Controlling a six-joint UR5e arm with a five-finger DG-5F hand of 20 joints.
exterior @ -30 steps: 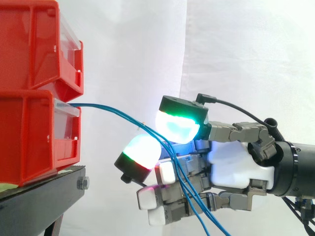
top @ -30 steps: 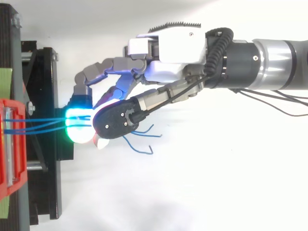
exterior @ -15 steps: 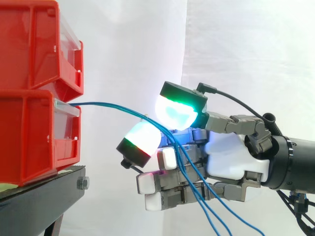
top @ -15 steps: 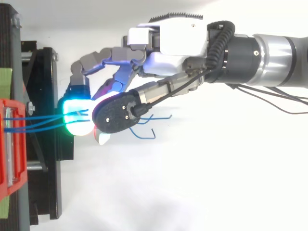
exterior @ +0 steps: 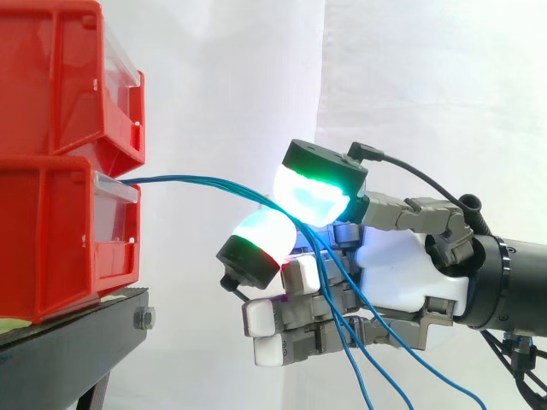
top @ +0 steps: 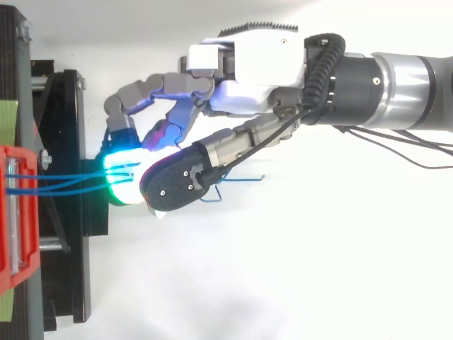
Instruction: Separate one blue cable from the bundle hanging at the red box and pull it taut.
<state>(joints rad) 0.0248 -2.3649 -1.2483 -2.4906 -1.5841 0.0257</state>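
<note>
The bins point(exterior: 60, 231) were glossy red plastic with clear plastic fronts point(exterior: 117, 190), on a matt black stand point(exterior: 68, 342) with a bright metal bolt point(exterior: 144, 319). The curtain point(exterior: 410, 85) was white cloth, softly creased. The cables point(exterior: 171, 180) had a smooth blue sheath (plastic, by the look). The hand point(exterior: 402, 273) had a shiny white shell, grey metal links and smooth, milky pads point(exterior: 309, 198) in matt black caps.

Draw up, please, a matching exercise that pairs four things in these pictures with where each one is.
Things: 1 blue cables; 2 red bins; 3 hand; 4 black stand.
Places: a under the bins; b stacked at the left of the side view; c running from the lower bin into the hand; d coming in from the right.
Pairs: 1-c, 2-b, 3-d, 4-a.
</note>
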